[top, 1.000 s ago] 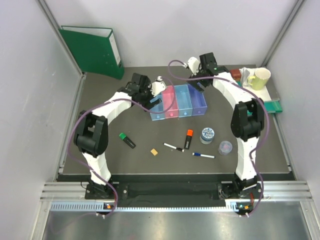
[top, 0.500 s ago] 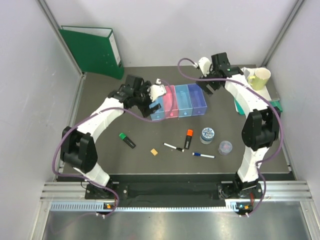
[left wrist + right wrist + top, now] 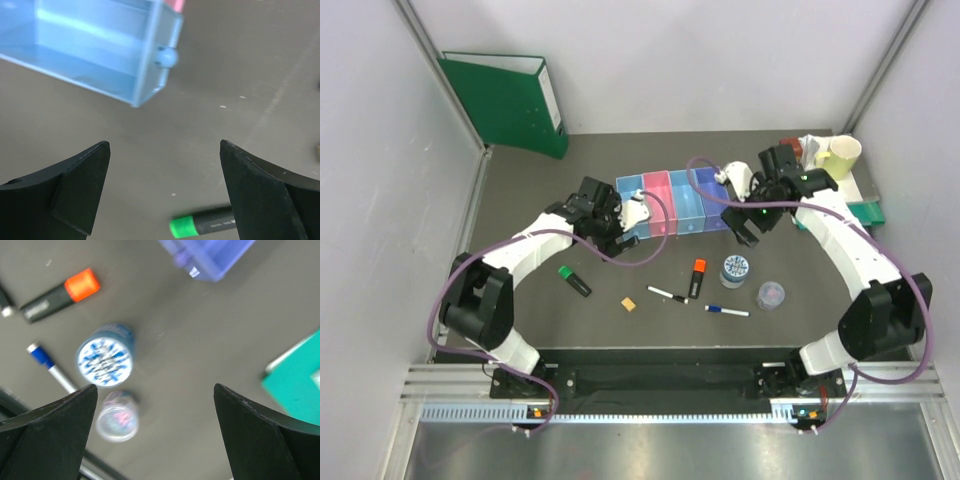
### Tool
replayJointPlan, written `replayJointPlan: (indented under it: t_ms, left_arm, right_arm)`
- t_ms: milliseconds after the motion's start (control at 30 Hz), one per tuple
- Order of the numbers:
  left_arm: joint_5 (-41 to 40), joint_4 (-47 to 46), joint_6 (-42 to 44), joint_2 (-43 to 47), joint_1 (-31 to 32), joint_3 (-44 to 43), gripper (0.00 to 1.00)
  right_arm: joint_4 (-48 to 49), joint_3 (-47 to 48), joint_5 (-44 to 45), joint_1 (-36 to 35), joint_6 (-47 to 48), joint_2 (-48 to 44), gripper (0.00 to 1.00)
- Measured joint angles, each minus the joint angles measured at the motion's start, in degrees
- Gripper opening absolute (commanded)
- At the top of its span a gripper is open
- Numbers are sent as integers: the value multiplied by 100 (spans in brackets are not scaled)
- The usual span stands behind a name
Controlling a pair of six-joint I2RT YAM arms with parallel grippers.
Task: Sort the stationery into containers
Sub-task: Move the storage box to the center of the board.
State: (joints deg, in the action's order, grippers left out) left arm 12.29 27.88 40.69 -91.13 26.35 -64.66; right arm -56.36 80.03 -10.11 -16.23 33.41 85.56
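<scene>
The four joined bins (image 3: pixel 672 200) stand mid-table: light blue (image 3: pixel 95 50), pink, blue, purple (image 3: pixel 210 255). My left gripper (image 3: pixel 604 232) is open and empty just in front of the light blue bin, above the green-capped highlighter (image 3: pixel 574 281), which also shows in the left wrist view (image 3: pixel 205 223). My right gripper (image 3: pixel 745 224) is open and empty, right of the purple bin and above the round blue-white tub (image 3: pixel 736 270) (image 3: pixel 105 358). The clear tub (image 3: pixel 771 295) (image 3: pixel 117 416), orange-capped highlighter (image 3: pixel 697 279) (image 3: pixel 60 295), two white pens (image 3: pixel 667 294) (image 3: pixel 727 311) and tan block (image 3: pixel 629 303) lie on the table.
A green binder (image 3: pixel 505 100) leans at the back left. A yellow-green mug (image 3: pixel 837 155) stands on a teal tray (image 3: pixel 868 212) at the back right; the tray's corner shows in the right wrist view (image 3: pixel 295 375). Grey walls close in both sides.
Both arms have pulled back from the bins toward the near side. The left gripper moved in front of the light blue bin; the right gripper swung from behind the bins to over the tub.
</scene>
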Motion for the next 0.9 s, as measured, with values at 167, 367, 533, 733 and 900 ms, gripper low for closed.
replayJointPlan:
  t_ms: [167,367,533,733,900]
  left_arm:
    - [-492,-437,-98,-35,0,-2,96]
    - [-748,-800,-264,-199,0,-22,96]
    - [-833,-874,-337,-284,0,-37,95]
    - [-1038,-1080,-332,-345,0,-39,95]
    - [-1274,-1252,-337,-505,0,-98,95]
  right_arm:
    - [7,-887,-118,-74,-129,-304,100]
    - [157,-1224,-116,-76,-223,-302,100]
    - [402,-1226,-118,-107,-258,-256,100]
    - [514,-1322,-140,-378,-260,-181,99]
    - [595,-1443,-164,-557,-258,-144,100]
